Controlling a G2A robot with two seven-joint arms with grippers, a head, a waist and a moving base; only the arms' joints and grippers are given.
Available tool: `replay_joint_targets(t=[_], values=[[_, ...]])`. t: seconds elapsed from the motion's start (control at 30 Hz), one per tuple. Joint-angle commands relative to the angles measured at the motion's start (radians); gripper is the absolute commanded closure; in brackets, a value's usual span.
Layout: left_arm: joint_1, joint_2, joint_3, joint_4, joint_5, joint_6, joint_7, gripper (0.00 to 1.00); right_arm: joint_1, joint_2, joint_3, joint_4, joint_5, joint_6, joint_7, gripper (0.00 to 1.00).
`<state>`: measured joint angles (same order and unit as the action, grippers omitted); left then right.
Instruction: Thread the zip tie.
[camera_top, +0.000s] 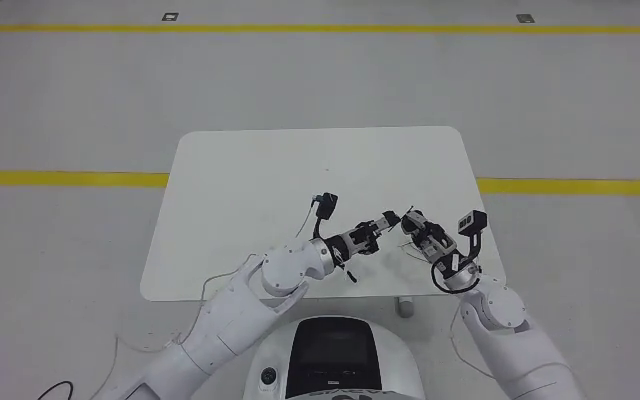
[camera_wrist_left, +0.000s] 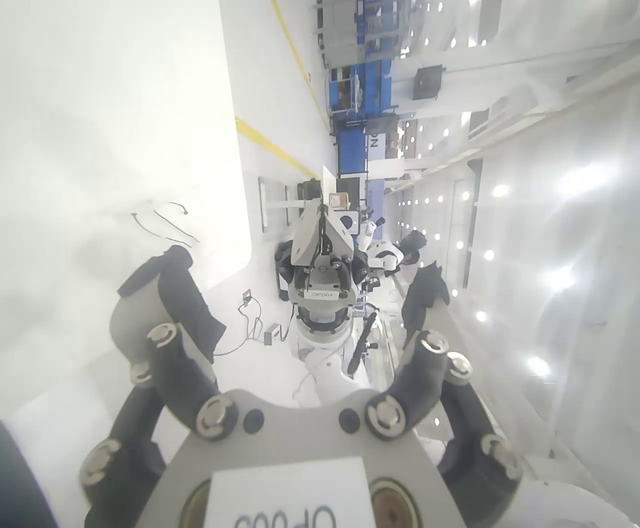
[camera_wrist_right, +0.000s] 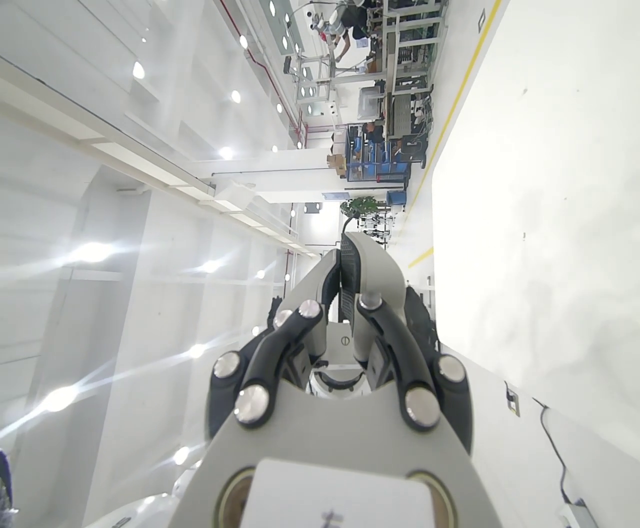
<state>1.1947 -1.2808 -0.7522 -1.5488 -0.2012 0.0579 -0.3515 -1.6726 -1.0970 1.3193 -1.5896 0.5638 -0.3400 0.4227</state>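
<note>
Above the bench (camera_top: 250, 200), my left end effector (camera_wrist_left: 300, 267) sat spread wide; right end effector (camera_wrist_right: 346, 248) was pressed together, facing it.

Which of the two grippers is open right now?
The left gripper: its two fingers stand wide apart. The right gripper differs, with its fingers pressed flat together.

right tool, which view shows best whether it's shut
The right wrist view: the right tool is close up, fingers pressed together. The left wrist view faces that tool from farther off, and the top view shows it small.
</note>
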Motion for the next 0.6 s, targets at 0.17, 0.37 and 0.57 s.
replay_joint_targets(t=[0.17, 0.37, 0.57], values=[[-0.003, -0.001, 0.001, 0.005, 0.004, 0.002, 0.008, 0.0, 0.001, 0.0, 0.003, 0.003, -0.005, 0.0, -0.008, 1.0], [0.0, -0.004, -0.003, 0.029, -0.042, -0.058, -0.015, 0.0, 0.002, -0.006, -0.009, -0.007, -0.023, 0.0, -0.038, 1.0], [-0.041, -0.021, 0.027, 0.105, -0.089, -0.15, -0.083, 0.0, 0.001, -0.016, -0.027, 0.0, -0.021, 0.006, -0.047, 1.0]])
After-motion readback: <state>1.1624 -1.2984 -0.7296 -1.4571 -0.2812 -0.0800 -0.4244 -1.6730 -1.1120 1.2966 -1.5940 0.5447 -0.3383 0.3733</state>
